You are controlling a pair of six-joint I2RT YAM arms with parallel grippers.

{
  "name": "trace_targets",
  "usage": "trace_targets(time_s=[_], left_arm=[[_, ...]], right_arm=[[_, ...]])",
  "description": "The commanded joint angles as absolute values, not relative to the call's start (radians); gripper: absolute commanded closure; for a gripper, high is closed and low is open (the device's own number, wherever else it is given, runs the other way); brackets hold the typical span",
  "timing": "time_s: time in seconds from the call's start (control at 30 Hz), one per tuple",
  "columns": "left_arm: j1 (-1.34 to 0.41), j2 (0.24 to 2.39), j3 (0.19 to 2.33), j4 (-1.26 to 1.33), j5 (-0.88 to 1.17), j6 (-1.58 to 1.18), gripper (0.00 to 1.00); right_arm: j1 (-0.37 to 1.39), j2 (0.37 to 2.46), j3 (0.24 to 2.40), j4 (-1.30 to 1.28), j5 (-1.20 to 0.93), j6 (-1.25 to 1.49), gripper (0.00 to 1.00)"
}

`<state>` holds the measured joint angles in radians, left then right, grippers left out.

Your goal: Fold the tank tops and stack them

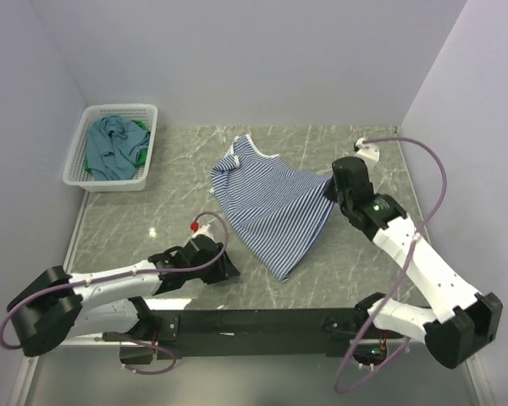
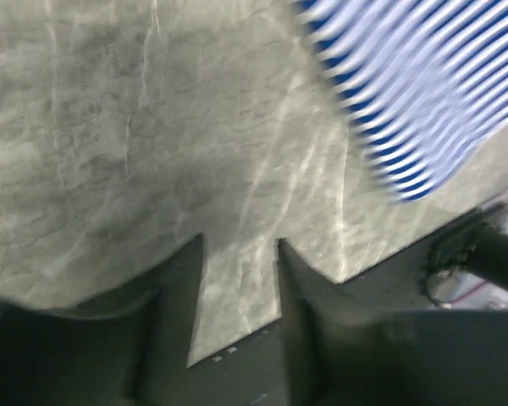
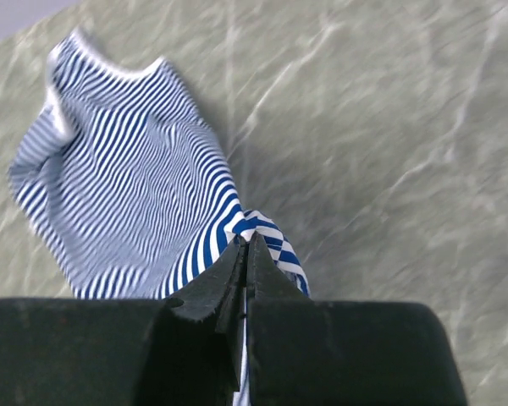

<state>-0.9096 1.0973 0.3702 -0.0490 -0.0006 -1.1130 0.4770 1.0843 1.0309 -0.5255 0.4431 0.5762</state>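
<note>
The navy-and-white striped tank top [image 1: 271,207] lies spread on the table's middle, neck at the far side, hem corner towards the near side. My right gripper [image 1: 332,188] is shut on its right hem corner [image 3: 267,233]. The top fills the left half of the right wrist view [image 3: 127,194]. My left gripper [image 1: 230,269] is open and empty, low over bare table just left of the top's near corner [image 2: 406,93]. The teal-blue tank top [image 1: 114,145] lies crumpled in the basket, with the green tank top [image 1: 140,153] showing at its edges.
The white lattice basket [image 1: 76,169] stands at the far left against the wall. A small white fitting [image 1: 367,148] sits on my right gripper. The black base rail [image 1: 262,326] runs along the near edge. Walls close in on three sides.
</note>
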Motion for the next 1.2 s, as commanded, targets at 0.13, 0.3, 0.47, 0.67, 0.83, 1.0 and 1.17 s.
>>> trace_targets(time_s=[0.13,0.3,0.47,0.67,0.83,1.0,1.17], left_arm=[[-0.985,1.299,0.520,0.124,0.003,-1.121,0.39],[-1.019,1.474,0.604,0.213,-0.061,-1.251,0.35],[-1.022,1.627,0.738,0.066,-0.233,-1.454,0.37],[-1.042,1.781,0.932,-0.188,-0.331,-1.667,0.45],[-1.046,1.873,1.023,-0.261,-0.327,-1.715,0.55],[-1.032,1.922,1.058,-0.288,-0.356,-1.678,0.85],[-0.944,1.795,1.092,-0.337,-0.429,-1.469,0.99]], right_arm=[[0.324,1.259,1.170,-0.534,0.520,0.479,1.00],[0.265,1.292,1.158,-0.515,0.468,0.499,1.00],[0.264,1.249,1.126,-0.522,0.459,0.508,1.00],[0.255,1.200,1.088,-0.514,0.436,0.520,1.00],[0.249,1.190,1.080,-0.512,0.419,0.525,1.00],[0.238,1.183,1.091,-0.509,0.385,0.520,1.00],[0.236,1.147,1.152,-0.543,0.339,0.503,1.00]])
